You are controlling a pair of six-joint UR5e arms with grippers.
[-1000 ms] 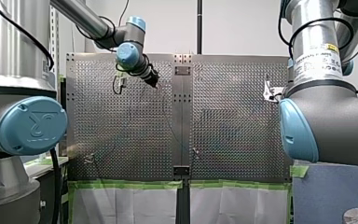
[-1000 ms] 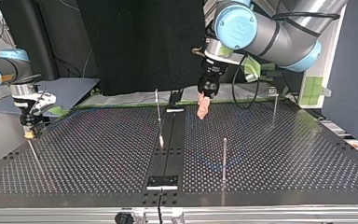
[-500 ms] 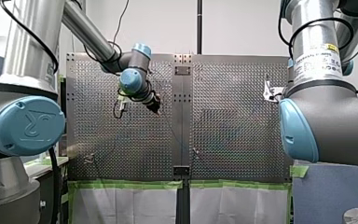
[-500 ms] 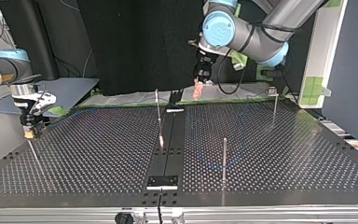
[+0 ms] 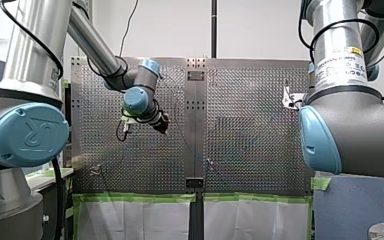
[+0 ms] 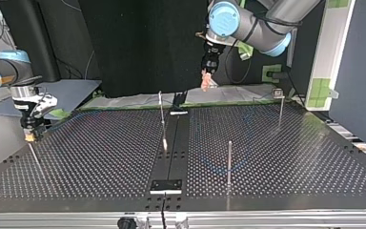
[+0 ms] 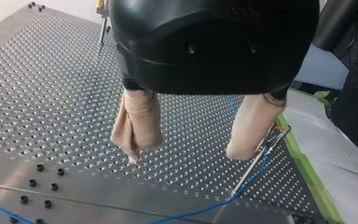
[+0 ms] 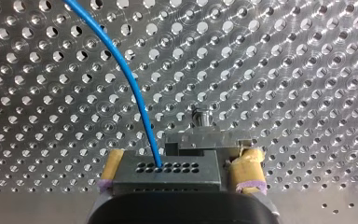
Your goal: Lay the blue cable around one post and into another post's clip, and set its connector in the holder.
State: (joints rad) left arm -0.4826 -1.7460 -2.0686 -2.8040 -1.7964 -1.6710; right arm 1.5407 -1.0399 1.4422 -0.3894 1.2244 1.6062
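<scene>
— Front view?
— Raised, my left gripper (image 5: pixel 163 125) hangs at about ten o'clock off the centre of the perforated table (image 5: pixel 250 140). Cannot tell its fingers from here.
— Top view?
— There my left gripper is high at twelve o'clock, above the table's far edge, beige pads pointing down. Low at nine o'clock, my right gripper (image 6: pixel 30 135) sits at the table's edge. The blue cable (image 6: pixel 214 167) shows faintly on the plate, curving by the near post (image 6: pixel 229 160) at five o'clock of the view's centre.
— Left wrist?
— Its fingers (image 7: pixel 140 123) are wide apart, nothing between. The cable lies on the table beneath, passing a clipped post (image 7: pixel 256 163) beside one finger.
— Right wrist?
— The yellow pads (image 8: pixel 248 171) are clamped on the black connector (image 8: pixel 168 171). The cable leaves it toward the gripper's eleven o'clock. The metal holder (image 8: pixel 200 135) is just ahead, at twelve o'clock.
</scene>
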